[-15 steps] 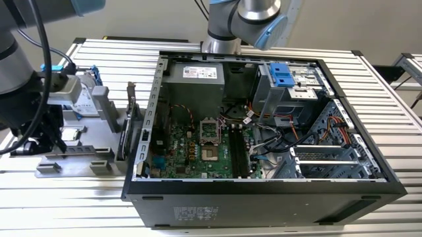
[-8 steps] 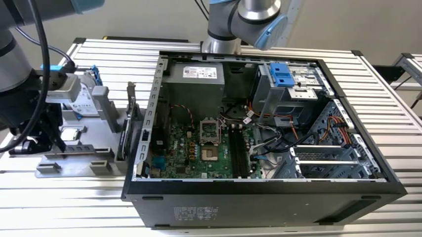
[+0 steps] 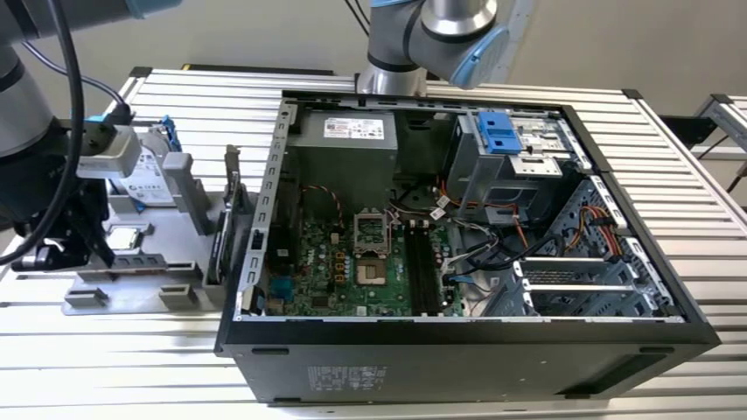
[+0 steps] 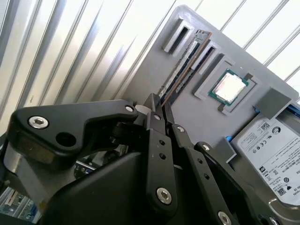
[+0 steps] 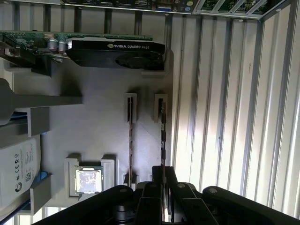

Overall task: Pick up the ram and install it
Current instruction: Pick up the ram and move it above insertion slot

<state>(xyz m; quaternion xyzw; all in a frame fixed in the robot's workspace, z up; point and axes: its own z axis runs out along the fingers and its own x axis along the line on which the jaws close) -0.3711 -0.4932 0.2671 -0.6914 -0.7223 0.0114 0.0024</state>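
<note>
Slatted metal tabletop (image 3: 175, 376) carries an open computer case (image 3: 467, 341) lying on its side with the motherboard exposed. The long black memory slots (image 3: 418, 267) beside the processor socket look unfilled, so I judge the install not done.

Grey holder tray (image 3: 146, 262) sits just beside the case, on the exterior view's left. It carries a graphics card (image 5: 117, 47), a hard drive (image 5: 16, 168), a processor chip (image 5: 89, 180) and one memory stick standing on edge in paired brackets.

The ram (image 5: 162, 136) is the stick nearer the tray's outer edge, next to the bare slats. Its far end is clear of its bracket; it is lifted. The spare stick (image 5: 130, 140) runs parallel, just beside it, untouched.

Hand (image 5: 163, 172) is at one end of the ram with a finger on each face. No gap shows in both wrist views, so I judge it closed on the stick.

Progress: pick-up is past the grasp stage. Lifting out is done; carrying to the case and seating are left.
</note>
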